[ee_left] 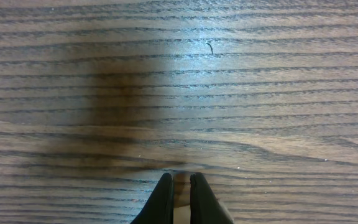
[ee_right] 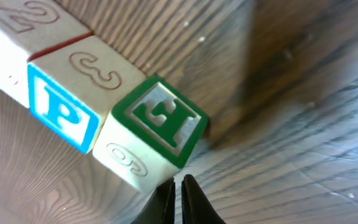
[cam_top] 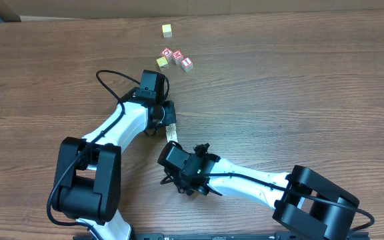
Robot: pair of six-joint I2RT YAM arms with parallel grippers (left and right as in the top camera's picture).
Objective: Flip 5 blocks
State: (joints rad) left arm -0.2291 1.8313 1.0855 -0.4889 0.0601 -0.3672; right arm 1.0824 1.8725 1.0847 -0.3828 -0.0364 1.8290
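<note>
The row of blocks (cam_top: 171, 133) lies on the wooden table (cam_top: 279, 80) between the arms. Its long axis runs from the left gripper (ee_left: 179, 182) toward the right gripper (ee_right: 178, 183), with the green-E block (ee_right: 160, 121) at the right gripper's end, next to the blue-P block (ee_right: 61, 115). Both claws are clenched, with nothing visibly grasped. The risk I see is that the right tips, just beside the end block's corner, push it, and then the row slides or bends apart instead of tipping.

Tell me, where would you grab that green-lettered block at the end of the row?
Probably by the two free side faces that run along the row, coming down from above. The green-lettered block sits flush against the blue P block, so no finger fits between them. The right gripper, which is shut, must open first.
</note>
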